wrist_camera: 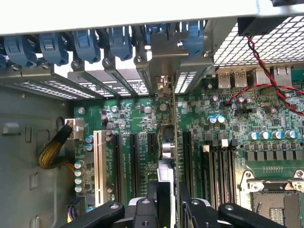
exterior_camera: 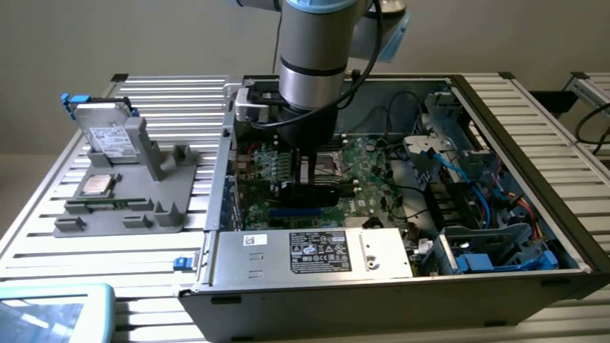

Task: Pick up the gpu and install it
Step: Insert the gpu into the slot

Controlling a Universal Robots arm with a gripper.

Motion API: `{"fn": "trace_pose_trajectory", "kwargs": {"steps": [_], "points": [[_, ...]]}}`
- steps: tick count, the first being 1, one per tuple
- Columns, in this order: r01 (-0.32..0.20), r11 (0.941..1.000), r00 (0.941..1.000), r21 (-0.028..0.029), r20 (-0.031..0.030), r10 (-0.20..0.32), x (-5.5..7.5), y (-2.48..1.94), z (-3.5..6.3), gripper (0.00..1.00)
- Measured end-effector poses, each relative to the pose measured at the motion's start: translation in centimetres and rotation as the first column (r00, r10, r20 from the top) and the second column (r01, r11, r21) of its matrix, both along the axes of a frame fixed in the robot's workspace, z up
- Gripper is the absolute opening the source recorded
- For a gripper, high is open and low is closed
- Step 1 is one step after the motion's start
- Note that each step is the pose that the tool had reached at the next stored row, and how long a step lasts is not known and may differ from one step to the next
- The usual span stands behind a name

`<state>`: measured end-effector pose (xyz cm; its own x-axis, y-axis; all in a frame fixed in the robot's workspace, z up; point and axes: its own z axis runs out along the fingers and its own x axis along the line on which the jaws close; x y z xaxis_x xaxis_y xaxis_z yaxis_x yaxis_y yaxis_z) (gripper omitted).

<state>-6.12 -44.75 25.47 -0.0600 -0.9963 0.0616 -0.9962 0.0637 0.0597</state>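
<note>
Green motherboard (wrist_camera: pixel 128 114) under fingers (wrist_camera: pixel 152 197) pinching the slim, flat black gpu (exterior_camera: pixel 310 194).

A thick silver-grey cylindrical robot arm (exterior_camera: pixel 312 43) carries a pale blue plastic joint cap (exterior_camera: pixel 395 32) at its upper end and a black ring (exterior_camera: pixel 310 69) lower down. A thin black cable (exterior_camera: pixel 361 68) runs along its side. Below sits a black gripper (wrist_camera: pixel 167 202) with angular black link bars (wrist_camera: pixel 95 217), round silver pivot screws (wrist_camera: pixel 114 206) and two narrow black fingers (wrist_camera: pixel 152 197).
</note>
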Motion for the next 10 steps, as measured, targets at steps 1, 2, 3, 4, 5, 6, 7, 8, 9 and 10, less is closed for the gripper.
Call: {"fn": "trace_pose_trajectory", "kwargs": {"steps": [1,2,3,4,5,6,7,8,9,10], "points": [[0.0,1.0,1.0,-0.0001,0.0,0.0,-0.01,0.0,0.0,0.27],[0.0,1.0,1.0,0.0,0.0001,0.0,-0.01,0.0,-0.01,0.27],[0.0,1.0,1.0,0.0001,0.0001,0.0,-0.01,0.01,-0.01,0.27],[0.0,1.0,1.0,0.0001,0.0001,0.0,-0.01,0.01,0.0,0.27],[0.0,1.0,1.0,0.0001,0.0009,0.0,-0.01,0.01,0.06,0.27],[0.0,1.0,1.0,0.0003,0.002,0.0,-0.01,0.01,0.14,0.27],[0.0,1.0,1.0,0.0002,0.0032,0.0,-0.01,0.01,0.29,0.27],[0.0,1.0,1.0,0.0002,0.004,0.0,-0.01,0.01,0.45,0.27],[0.0,1.0,1.0,0.0002,0.0047,0.0,-0.01,0.01,0.46,0.27],[0.0,1.0,1.0,0.0003,0.0066,0.0,-0.02,0.01,0.45,0.27]]}}
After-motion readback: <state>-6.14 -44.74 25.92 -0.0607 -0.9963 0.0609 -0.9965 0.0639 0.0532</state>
